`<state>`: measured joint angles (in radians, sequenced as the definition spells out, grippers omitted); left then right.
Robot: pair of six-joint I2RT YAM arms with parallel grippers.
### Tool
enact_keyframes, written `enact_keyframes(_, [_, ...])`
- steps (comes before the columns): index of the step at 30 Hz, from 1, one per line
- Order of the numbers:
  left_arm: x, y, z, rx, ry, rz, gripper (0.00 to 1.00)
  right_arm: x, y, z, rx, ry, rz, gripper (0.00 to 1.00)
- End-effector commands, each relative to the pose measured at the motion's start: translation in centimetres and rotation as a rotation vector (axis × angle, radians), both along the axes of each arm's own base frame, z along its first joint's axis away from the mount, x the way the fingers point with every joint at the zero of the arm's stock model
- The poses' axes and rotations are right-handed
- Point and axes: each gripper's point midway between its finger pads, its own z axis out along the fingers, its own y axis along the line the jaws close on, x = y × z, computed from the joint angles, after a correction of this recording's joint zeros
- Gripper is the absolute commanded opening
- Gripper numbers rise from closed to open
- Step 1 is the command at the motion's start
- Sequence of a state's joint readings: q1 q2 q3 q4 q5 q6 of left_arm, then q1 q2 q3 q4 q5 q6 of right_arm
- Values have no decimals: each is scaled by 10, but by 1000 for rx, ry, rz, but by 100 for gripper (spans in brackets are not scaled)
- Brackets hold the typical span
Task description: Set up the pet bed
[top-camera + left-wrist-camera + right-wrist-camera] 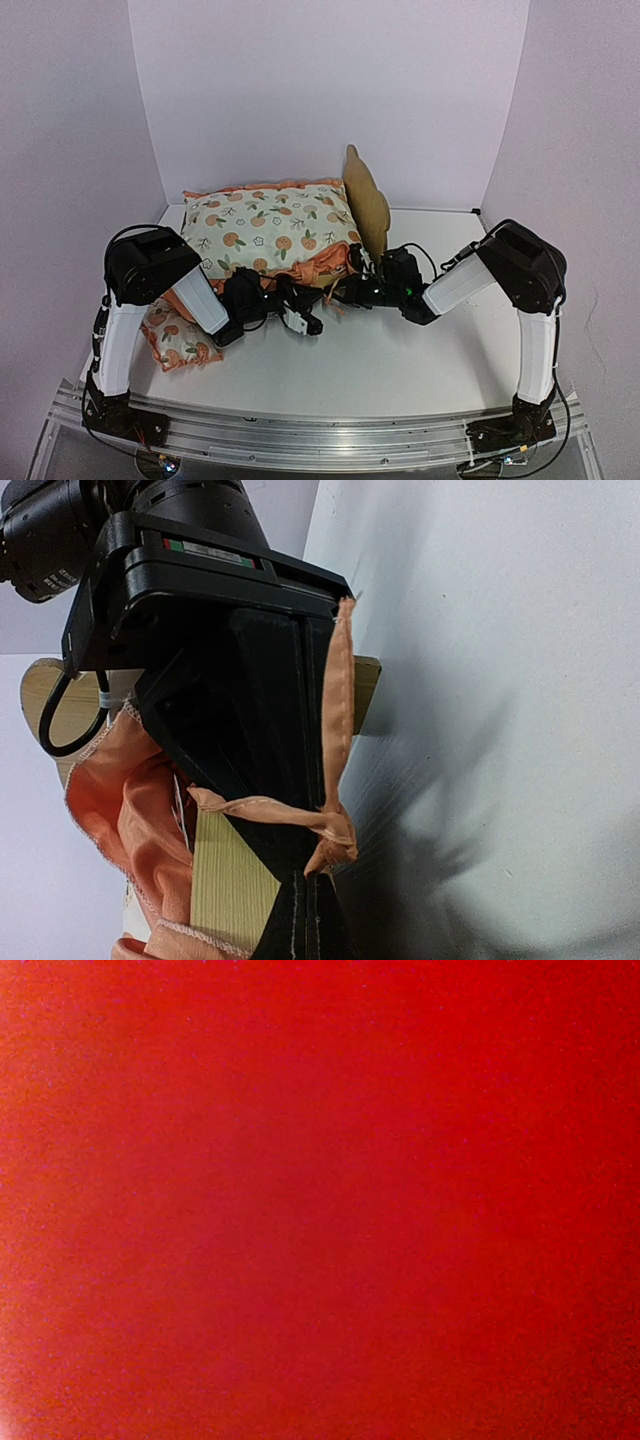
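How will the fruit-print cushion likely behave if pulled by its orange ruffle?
Probably floppy: the ruffle hangs in folded strips. The cushion looks puffy, so likely light. Its near edge droops, so it may sag, not slide flat.

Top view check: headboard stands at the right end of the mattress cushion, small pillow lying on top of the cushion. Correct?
One thing is off. The headboard does stand at the right end of the mattress cushion, but the small pillow is not on top of it. It lies on the table at the front left, beside the left arm. The top external view shows this.
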<state>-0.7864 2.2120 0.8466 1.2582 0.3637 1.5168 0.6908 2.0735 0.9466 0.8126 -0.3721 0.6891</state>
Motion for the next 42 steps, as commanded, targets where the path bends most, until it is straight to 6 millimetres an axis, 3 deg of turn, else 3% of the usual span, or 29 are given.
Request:
enact_keyframes(1, [-5, -3, 10, -35, -11, -24, 0, -2, 8, 27, 52, -47, 27, 0])
enact_keyframes(4, [-4, -4, 11, -37, -10, -23, 0, -4, 3, 28, 41, -49, 13, 1])
enact_keyframes(10, [-3, -3, 13, -45, -9, -17, 0, -14, -15, 45, 18, -78, -27, 16])
enact_keyframes(15, [-2, -5, 17, -62, -5, -25, 0, -28, -16, 37, -18, -34, 5, 26])
enact_keyframes(21, [-3, -4, 16, -56, -8, -26, 0, -38, -32, 16, -78, 7, -23, 52])
enact_keyframes(24, [-4, -4, 16, -52, -12, -27, 0, -40, -31, 15, -81, 8, -6, 55])
enact_keyframes(29, [-4, -4, 15, -48, -12, -29, 0, -39, -26, 14, -81, 9, 11, 53])
enact_keyframes(37, [-2, -4, 15, -41, -14, -20, 0, -45, -19, 11, -63, 38, 64, 0])
enact_keyframes(40, [-1, -2, 14, -37, -7, -7, 0, -46, -34, 10, -100, 11, 20, 0])
enact_keyframes(42, [-1, 0, 13, -31, 4, 1, 0, -39, -58, 9, -169, -12, -75, 0])
